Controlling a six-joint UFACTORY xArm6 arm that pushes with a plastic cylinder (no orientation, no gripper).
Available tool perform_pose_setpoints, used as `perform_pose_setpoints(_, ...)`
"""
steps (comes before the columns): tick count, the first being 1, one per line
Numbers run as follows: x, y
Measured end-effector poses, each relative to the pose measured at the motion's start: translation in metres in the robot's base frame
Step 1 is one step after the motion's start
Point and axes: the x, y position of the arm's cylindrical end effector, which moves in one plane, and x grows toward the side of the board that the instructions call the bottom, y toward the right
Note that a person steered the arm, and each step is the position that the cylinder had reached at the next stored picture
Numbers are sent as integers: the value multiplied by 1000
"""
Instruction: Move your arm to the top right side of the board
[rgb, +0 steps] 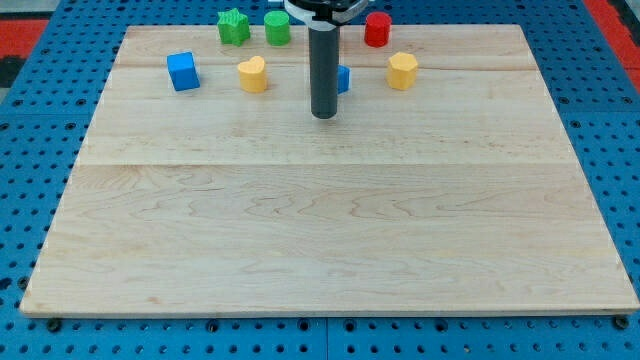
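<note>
My tip (323, 115) rests on the wooden board (330, 220) near the view's top, about the middle. A blue block (343, 79) shows partly behind the rod, just to its right. A yellow hexagon block (402, 70) lies further right, and a red cylinder (377, 29) stands above it near the top edge. A yellow heart block (253, 74) lies left of the rod, and a blue cube (183, 71) further left. A green star block (233, 26) and a green cylinder (277, 28) stand at the top edge, left of the rod.
The board lies on a blue perforated table (40, 120). A red strip (25, 20) shows at the view's top left corner and another at the top right (610, 20).
</note>
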Motion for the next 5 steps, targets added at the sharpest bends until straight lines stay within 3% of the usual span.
perform_pose_setpoints(1,0,-2)
perform_pose_setpoints(5,1,154)
